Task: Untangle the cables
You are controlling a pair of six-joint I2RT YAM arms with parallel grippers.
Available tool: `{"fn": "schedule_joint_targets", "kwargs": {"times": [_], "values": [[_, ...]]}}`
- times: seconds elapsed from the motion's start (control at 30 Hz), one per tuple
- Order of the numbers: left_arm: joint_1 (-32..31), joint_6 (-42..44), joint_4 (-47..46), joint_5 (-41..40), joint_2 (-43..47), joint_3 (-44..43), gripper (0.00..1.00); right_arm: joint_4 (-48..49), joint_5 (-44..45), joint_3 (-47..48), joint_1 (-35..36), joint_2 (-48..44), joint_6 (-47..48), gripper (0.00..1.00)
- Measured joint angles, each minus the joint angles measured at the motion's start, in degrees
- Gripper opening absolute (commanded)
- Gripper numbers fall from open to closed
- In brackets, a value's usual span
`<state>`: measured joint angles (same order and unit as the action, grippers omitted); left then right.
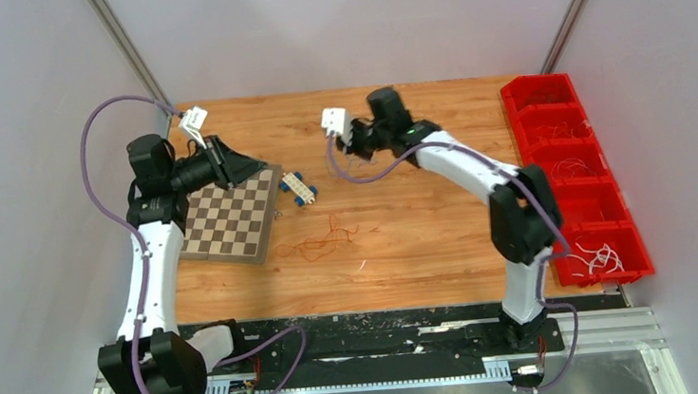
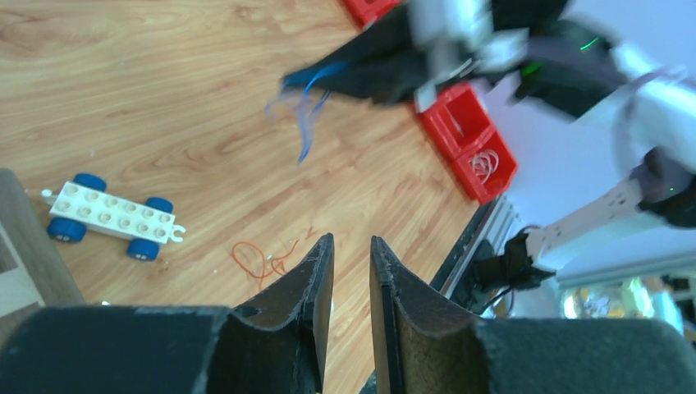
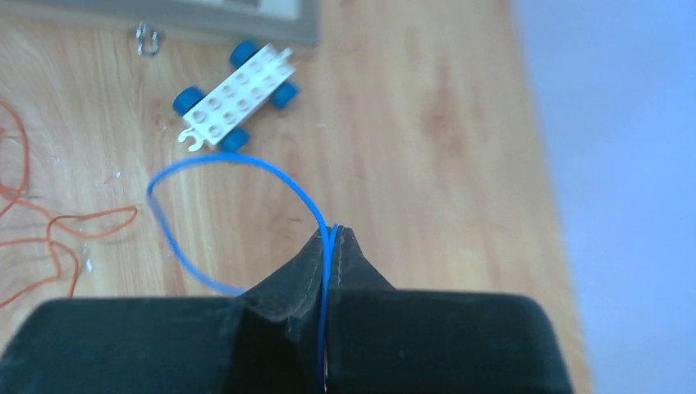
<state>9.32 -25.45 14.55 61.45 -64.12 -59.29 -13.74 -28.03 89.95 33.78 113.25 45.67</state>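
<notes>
The left end effector (image 2: pixel 351 243), jaws slightly apart, hangs near orange cables (image 2: pixel 261 261) and a wheeled toy brick (image 2: pixel 111 217).

Table (image 1: pixel 425 238) with chessboard (image 1: pixel 231 222), toy car (image 1: pixel 298 187), cables (image 1: pixel 319 242)

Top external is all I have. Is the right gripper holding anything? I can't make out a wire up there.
Observer: Yes. The right wrist view shows the right gripper shut on a blue wire, which loops out beyond its tips.
Operator: Left one holding too?
Observer: No. The left wrist view shows the left gripper with a narrow gap between its jaws and nothing in it.
</notes>
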Motion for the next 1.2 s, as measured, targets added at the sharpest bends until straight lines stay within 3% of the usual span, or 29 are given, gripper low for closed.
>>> {"fn": "schedule_joint_targets", "kwargs": {"times": [0.13, 0.33, 0.5, 0.6, 0.8, 1.2], "values": [[-6.10, 3.89, -0.63, -0.13, -1.90, -0.13, 0.33, -7.52, -2.19, 1.95, -5.53, -14.47, -1.53, 0.00], [-15.91, 10.03, -0.20, -1.16, -7.02, -1.20, 0.36, -21.00, -4.48, 7.61, -17.62, -26.62, -5.51, 0.00], [-18.32, 10.88, -0.96, -1.11, -10.82, -2.78, 0.47, -33.73, -5.64, 5.25, -32.81, -35.08, -6.49, 0.00], [-18.91, 10.99, -1.66, -0.96, -12.52, -3.19, 0.64, -40.59, -5.42, 1.92, -42.69, -39.21, -4.46, 0.00], [-19.41, 11.96, -1.86, -0.20, -13.27, -3.17, 0.91, -49.16, -3.50, -4.92, -57.86, -40.50, 4.39, 0.00], [-19.47, 16.63, 1.86, -0.31, -12.63, -2.99, 0.96, -49.90, 0.72, -14.23, -64.54, -33.51, 21.62, 0.00]]}}
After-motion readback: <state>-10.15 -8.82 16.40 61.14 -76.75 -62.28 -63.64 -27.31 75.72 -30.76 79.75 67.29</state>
